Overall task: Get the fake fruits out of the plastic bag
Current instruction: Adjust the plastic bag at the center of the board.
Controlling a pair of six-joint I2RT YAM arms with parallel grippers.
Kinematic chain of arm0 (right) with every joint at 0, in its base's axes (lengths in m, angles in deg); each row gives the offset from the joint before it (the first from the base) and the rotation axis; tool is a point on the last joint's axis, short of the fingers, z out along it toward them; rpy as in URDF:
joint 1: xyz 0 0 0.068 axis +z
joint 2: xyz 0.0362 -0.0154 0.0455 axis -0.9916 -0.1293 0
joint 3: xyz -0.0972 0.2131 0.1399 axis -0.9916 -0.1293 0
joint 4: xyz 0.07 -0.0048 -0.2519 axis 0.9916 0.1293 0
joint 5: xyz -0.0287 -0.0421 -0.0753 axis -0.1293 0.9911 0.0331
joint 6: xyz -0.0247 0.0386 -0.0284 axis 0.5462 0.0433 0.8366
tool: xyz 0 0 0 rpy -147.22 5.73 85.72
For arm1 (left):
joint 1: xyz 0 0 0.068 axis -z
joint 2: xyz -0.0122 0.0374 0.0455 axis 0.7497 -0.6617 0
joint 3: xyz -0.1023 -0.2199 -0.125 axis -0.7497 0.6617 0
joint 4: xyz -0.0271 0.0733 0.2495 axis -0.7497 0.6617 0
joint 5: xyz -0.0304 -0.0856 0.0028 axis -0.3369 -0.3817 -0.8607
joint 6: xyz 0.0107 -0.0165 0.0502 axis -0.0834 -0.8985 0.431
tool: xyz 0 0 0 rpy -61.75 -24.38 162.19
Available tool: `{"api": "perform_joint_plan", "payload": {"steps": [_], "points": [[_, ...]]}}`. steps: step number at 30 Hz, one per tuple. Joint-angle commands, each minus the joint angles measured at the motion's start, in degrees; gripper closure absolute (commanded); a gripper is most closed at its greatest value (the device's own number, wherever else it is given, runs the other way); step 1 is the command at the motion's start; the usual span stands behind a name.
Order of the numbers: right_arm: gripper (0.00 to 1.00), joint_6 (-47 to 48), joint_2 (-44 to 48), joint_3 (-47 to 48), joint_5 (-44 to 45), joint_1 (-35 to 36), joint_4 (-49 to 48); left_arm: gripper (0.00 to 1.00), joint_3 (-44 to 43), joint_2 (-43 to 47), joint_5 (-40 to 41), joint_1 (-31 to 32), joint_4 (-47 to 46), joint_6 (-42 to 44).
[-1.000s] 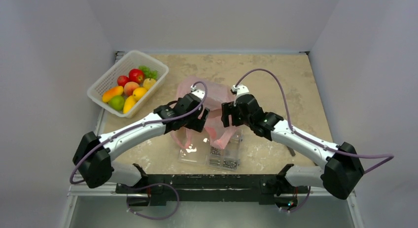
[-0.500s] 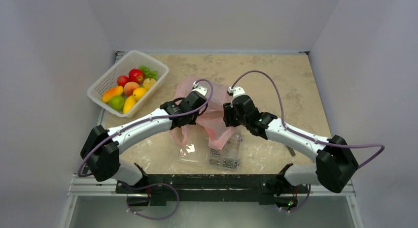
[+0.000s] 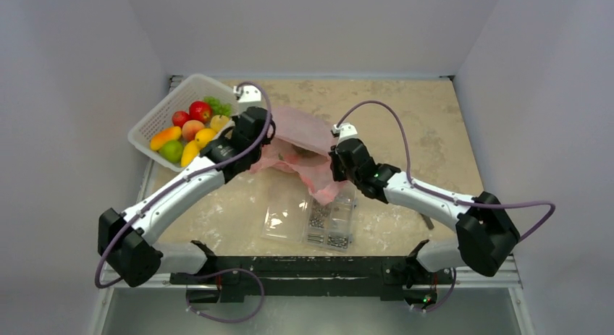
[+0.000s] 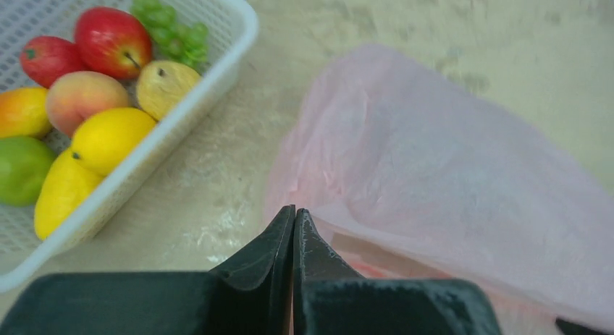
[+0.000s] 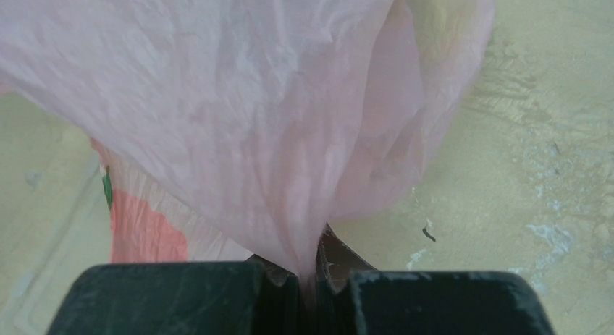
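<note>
Beige tabletop (image 3: 405, 111), plastic bag (image 3: 300, 132) apparently stretched left-right

The plastic bag (image 3: 298, 131) is thin, pink and half transparent, with many small wrinkles. It hangs stretched between the two tools. One edge is pinched at the tips of the closed left gripper (image 4: 293, 213). The other side is gathered into a tight fold between the fingers of the right gripper (image 5: 308, 270), and from there the film rises and spreads wide. In the sagging middle, between both grippers, a shaded gap (image 3: 308, 153) shows at the bag's open mouth. The small fake fruits (image 4: 108, 136), red, yellow, orange and green, lie together near the left gripper, on its left side, outside the bag.
</note>
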Motion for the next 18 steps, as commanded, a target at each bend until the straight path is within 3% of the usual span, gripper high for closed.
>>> {"api": "perform_joint_plan", "payload": {"steps": [1, 6, 8, 10, 13, 14, 15, 18], "points": [[1.0, 0.07, -0.74, 4.29, 5.77, -0.49, 0.22, 1.0, -4.07, 3.95, 4.27, -9.53, -6.7, -1.67], [1.0, 2.63, -1.17, 8.06, 3.55, -0.51, 0.18, 1.0, -3.65, 7.01, -8.36, -11.23, -4.72, 1.38], [1.0, 3.67, -1.43, 8.82, 1.93, -0.51, -0.1, 0.97, -4.38, 7.75, -14.68, -12.06, 1.93, 0.14], [1.0, 4.61, -1.88, 9.6, 0.4, -0.51, -0.24, 0.7, -5.8, 8.51, -18.57, -12.33, 8.78, -1.17], [1.0, 5.38, -2.2, 11.27, -2.9, -0.5, 0.41, 0.5, -2.11, 15.87, -29.59, -12.32, 9.34, -2.05], [1.0, 5.57, -2.19, 11.63, -3.08, -0.54, 0.73, 0.39, 0.1, 18.89, -33.67, -12.28, 8.06, -2.66], [1.0, 5.6, -2.12, 12.0, -3.18, -0.54, 1.04, 0.34, 1.62, 21.49, -37.94, -12.29, 7.56, -3.87], [1.0, 5.51, -1.73, 12.3, -4.53, -0.47, 1.46, 0.33, 5.42, 26.19, -48.32, -12.24, 4.42, -8.7]]}}
